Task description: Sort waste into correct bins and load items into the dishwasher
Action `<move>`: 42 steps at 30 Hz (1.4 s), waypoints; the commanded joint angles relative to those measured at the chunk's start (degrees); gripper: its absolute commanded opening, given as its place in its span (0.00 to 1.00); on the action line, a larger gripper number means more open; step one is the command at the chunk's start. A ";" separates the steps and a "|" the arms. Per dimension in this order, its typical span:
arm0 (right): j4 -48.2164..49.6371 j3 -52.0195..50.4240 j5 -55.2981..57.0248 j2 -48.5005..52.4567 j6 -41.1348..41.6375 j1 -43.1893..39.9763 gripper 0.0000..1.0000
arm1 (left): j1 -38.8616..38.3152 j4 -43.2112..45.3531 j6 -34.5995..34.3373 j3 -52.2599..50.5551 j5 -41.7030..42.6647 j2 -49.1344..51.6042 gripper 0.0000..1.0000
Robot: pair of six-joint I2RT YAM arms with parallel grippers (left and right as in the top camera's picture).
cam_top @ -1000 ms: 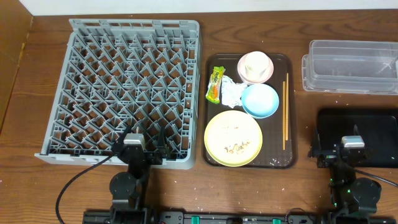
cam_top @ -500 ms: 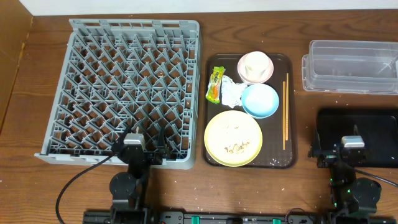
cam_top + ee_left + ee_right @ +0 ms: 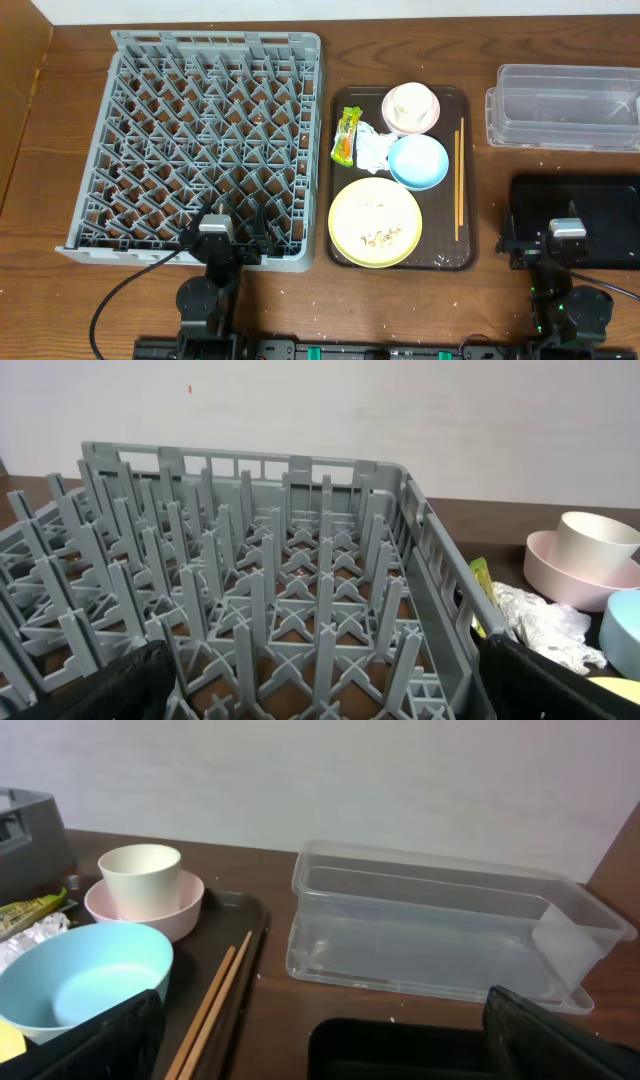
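The grey dishwasher rack (image 3: 215, 40) fills the left of the table, with nothing in it. On the brown tray (image 3: 447, 240) lie a yellow-green snack wrapper (image 3: 345, 134), a crumpled white wrapper (image 3: 373, 148), a pale cup in a pink bowl (image 3: 410, 106), a light blue bowl (image 3: 418, 162), a pale yellow plate (image 3: 375, 205) with rice bits and crumbs (image 3: 383, 238), and chopsticks (image 3: 459, 180). The clear bin (image 3: 565, 105) and black bin (image 3: 590, 205) stand at the right. My left gripper (image 3: 230, 238) is open over the rack's front edge (image 3: 320, 690). My right gripper (image 3: 568, 243) is open over the black bin's near end (image 3: 320, 1040).
A cardboard wall (image 3: 18, 110) stands at the far left. Small white specks lie on the wood around the bins. In the right wrist view the clear bin (image 3: 440, 925) is behind the black bin (image 3: 400, 1050), and the chopsticks (image 3: 215, 1005) lie at the tray's right edge.
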 commanded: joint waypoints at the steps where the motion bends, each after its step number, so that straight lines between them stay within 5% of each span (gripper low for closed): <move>1: -0.17 -0.17 0.15 -0.37 0.04 -0.26 0.99 | -0.24 -2.45 0.37 -0.66 0.83 -0.28 0.98; 42: -0.17 -0.17 0.15 -0.37 0.04 -0.26 0.99 | -0.24 -1.18 -1.51 -0.63 3.32 -0.31 0.98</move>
